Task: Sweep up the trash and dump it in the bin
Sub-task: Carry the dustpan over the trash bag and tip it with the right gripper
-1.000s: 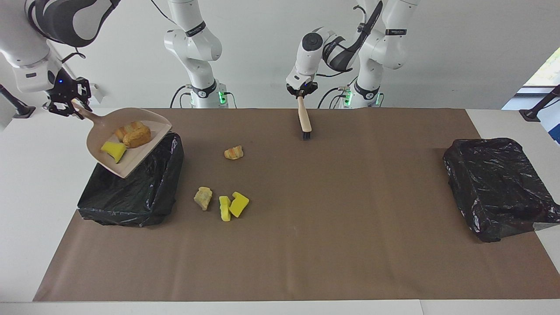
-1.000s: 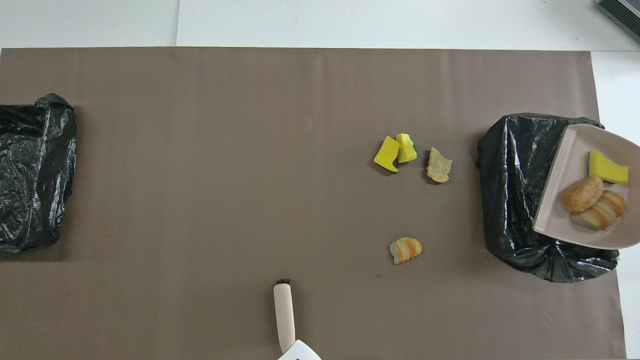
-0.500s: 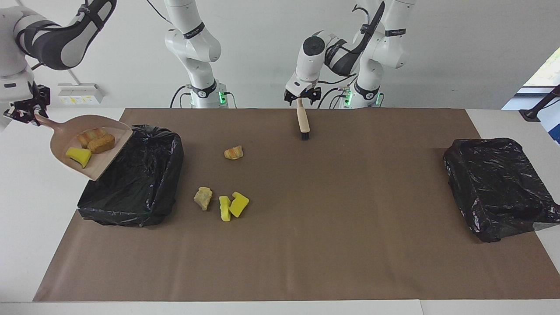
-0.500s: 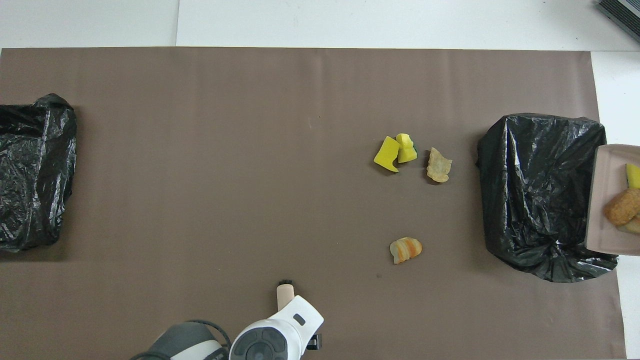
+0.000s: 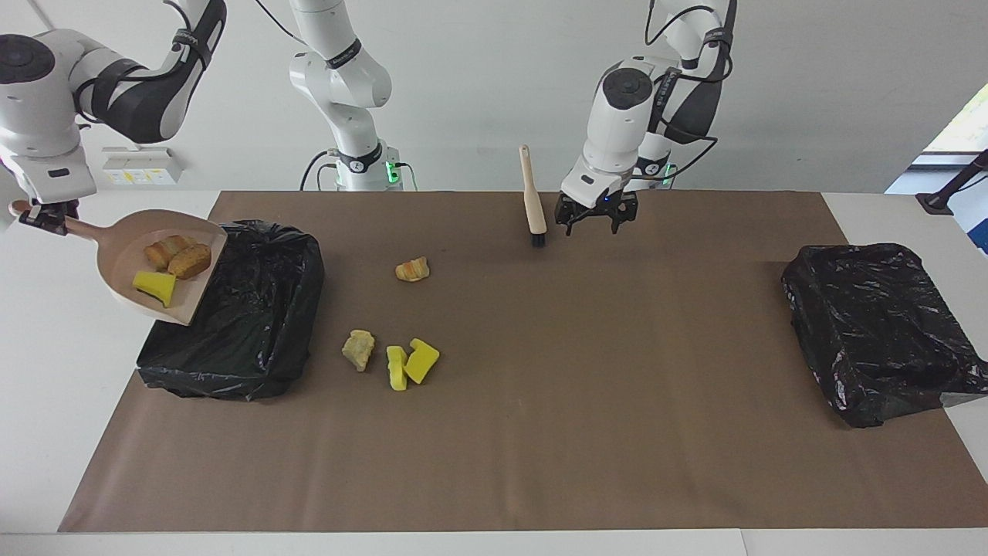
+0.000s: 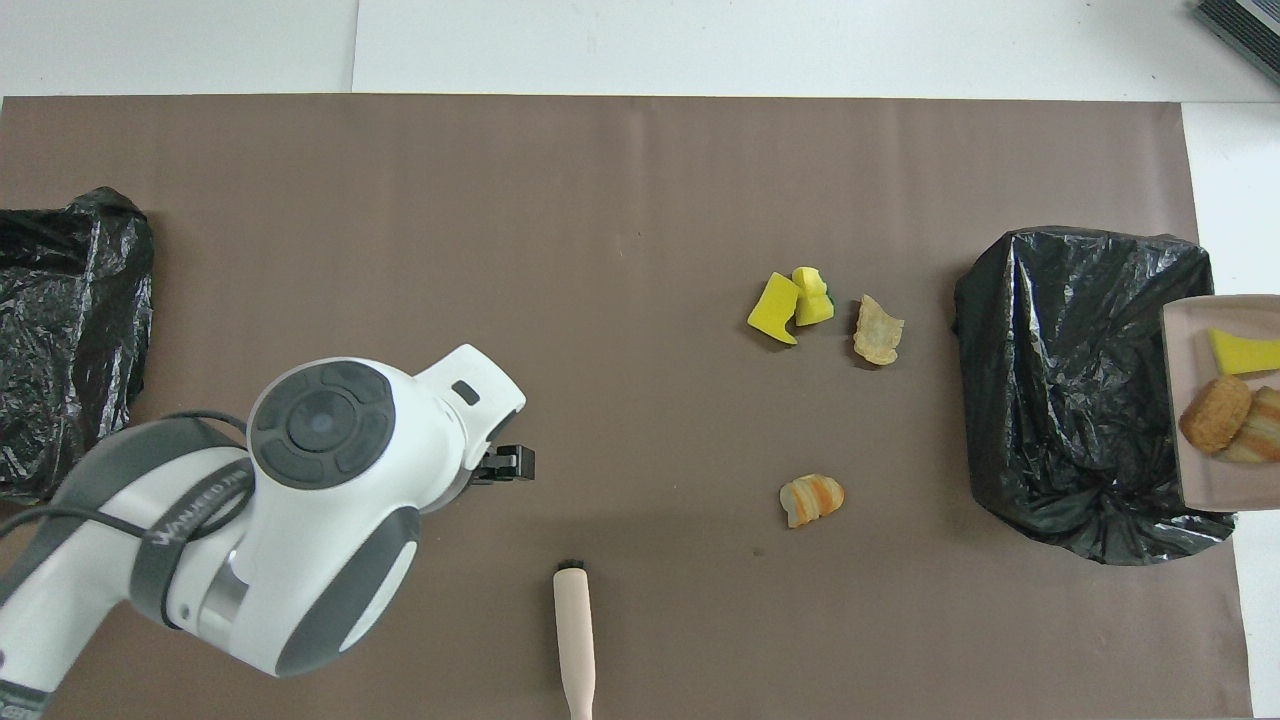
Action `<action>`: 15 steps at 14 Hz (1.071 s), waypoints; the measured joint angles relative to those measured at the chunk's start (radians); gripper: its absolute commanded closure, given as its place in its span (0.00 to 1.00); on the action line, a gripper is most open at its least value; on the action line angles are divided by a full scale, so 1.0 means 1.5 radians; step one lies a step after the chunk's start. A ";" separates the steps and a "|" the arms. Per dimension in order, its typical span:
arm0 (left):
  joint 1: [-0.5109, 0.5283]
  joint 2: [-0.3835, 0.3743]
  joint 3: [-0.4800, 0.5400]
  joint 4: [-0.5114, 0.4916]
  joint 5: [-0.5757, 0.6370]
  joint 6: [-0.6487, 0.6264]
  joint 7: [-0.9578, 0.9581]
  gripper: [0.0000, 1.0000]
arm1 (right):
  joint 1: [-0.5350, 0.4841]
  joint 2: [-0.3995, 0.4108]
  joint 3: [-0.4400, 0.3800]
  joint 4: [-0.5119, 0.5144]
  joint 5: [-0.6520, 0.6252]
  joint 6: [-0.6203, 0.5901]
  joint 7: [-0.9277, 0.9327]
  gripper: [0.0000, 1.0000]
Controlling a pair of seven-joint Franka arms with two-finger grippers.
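Brown paper (image 5: pixel 540 432) across a white table (image 5: pixel 46 386), pale wall above.

Left gripper (image 5: pixel 596 224), upper centre of the facing view: fingers spread wide, grasping nothing, well above the paper. Just beside it, apart from it, brush (image 5: pixel 532 201): black bristles down on the paper, pale handle up and free of any grip; in the overhead view, at the bottom centre of the frame.

Right gripper (image 5: pixel 42 216), upper corner of the facing view at the right arm's end: clenched on the handle of the dustpan (image 5: pixel 123 266). Pan held in the air, tilted, its lip over the rim of the black-bagged bin (image 5: pixel 247 324). In the pan: two bread-like lumps (image 5: pixel 177 256) touching each other and one yellow piece (image 5: pixel 154 286).

Further toward mid-frame, loose on the paper: striped bread lump (image 5: pixel 412 269) alone, higher in the facing view; lower down, a tan lump (image 5: pixel 359 349) and, near it, two yellow pieces (image 5: pixel 409 364) touching each other.

At the frame's edge toward the left arm's end, well apart from all this, a second black-bagged bin (image 5: pixel 880 332).
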 measured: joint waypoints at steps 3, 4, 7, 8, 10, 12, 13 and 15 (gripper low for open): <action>0.064 0.009 0.003 0.126 0.002 -0.108 0.054 0.00 | 0.000 0.000 0.000 -0.015 -0.030 0.012 0.000 1.00; 0.081 0.009 0.004 0.158 0.003 -0.133 0.077 0.00 | 0.001 0.000 0.000 -0.016 -0.040 0.017 0.000 1.00; 0.151 0.008 0.008 0.248 0.003 -0.204 0.163 0.00 | 0.006 0.000 0.000 -0.017 -0.067 0.023 0.000 1.00; 0.175 0.008 0.010 0.272 0.003 -0.232 0.196 0.00 | 0.010 0.000 0.000 -0.017 -0.078 0.023 0.000 1.00; 0.210 0.008 0.013 0.314 0.003 -0.275 0.247 0.00 | 0.018 0.000 0.000 -0.017 -0.094 0.023 0.000 1.00; 0.237 0.008 0.017 0.337 0.003 -0.294 0.288 0.00 | 0.022 0.000 0.003 -0.017 -0.101 0.023 0.000 1.00; 0.249 0.008 0.019 0.342 0.003 -0.298 0.315 0.00 | 0.024 -0.001 0.004 -0.016 -0.107 0.023 0.000 1.00; 0.267 0.004 0.025 0.344 0.003 -0.302 0.366 0.00 | 0.028 -0.002 0.004 -0.016 -0.118 0.019 0.000 1.00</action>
